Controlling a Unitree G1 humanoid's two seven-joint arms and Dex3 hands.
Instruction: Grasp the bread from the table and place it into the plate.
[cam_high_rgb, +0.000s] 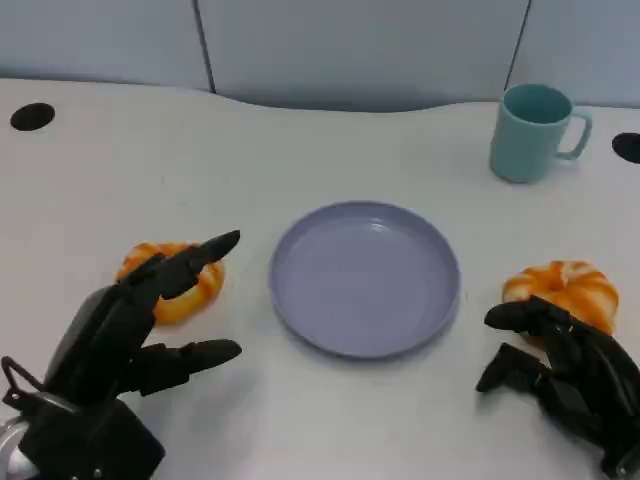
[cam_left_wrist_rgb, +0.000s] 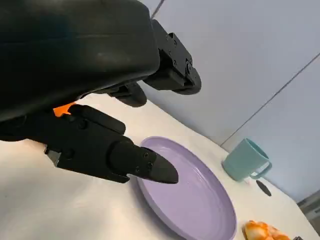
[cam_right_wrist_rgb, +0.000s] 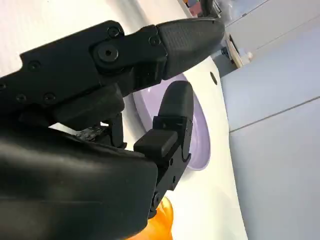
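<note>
Left hand: the left hand (cam_high_rgb: 130, 330) hangs over the near side of the left bread (cam_high_rgb: 190, 291), fingers spread apart, holding nothing.
Right hand: the right hand (cam_high_rgb: 560, 365) sits just beside the right bread (cam_high_rgb: 566, 289), fingers loosely curled and apart, nothing in them.
Bread: both pieces lie on the table (cam_high_rgb: 330, 420), one on each side of the plate (cam_high_rgb: 365, 278).
Plate: bare, nothing placed in it.
Progress: judged early; no grasp made, so the grasp, the lift and the placing all remain.

No legible text, labels, brands or numbers anywhere.
</note>
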